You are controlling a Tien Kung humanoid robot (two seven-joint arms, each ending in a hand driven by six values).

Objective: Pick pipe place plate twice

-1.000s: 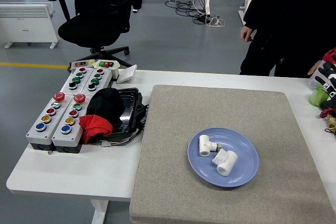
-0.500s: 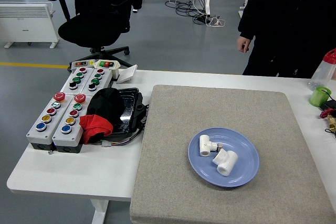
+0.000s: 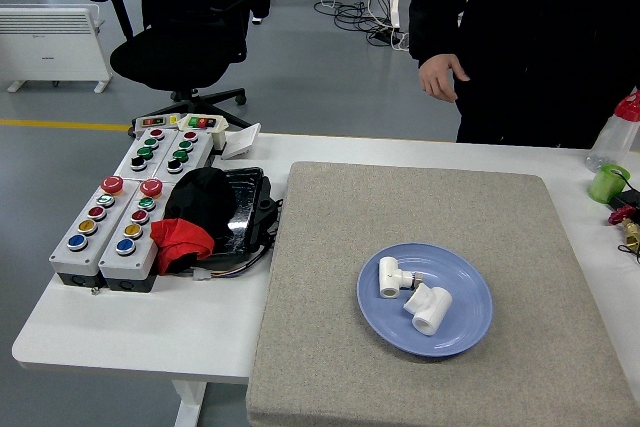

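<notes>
Two white pipe fittings lie on a blue plate that sits on the grey mat. One is a tee piece at the plate's left; the other is also a tee just right and nearer. They lie close together near the plate's middle. Neither robot hand shows in the head view. A person in black stands at the far side, one hand hanging relaxed above the table's far edge and holding nothing.
Button control boxes and a black tray with black and red cloth fill the table's left. A clear bottle with a red cap, a green cup and small items stand at the far right edge. An office chair is behind.
The person has stepped left along the far side, and the hanging hand has moved left with them. A gloved hand at the right edge withdrew, uncovering the bottle. Plate and fittings stayed put.
</notes>
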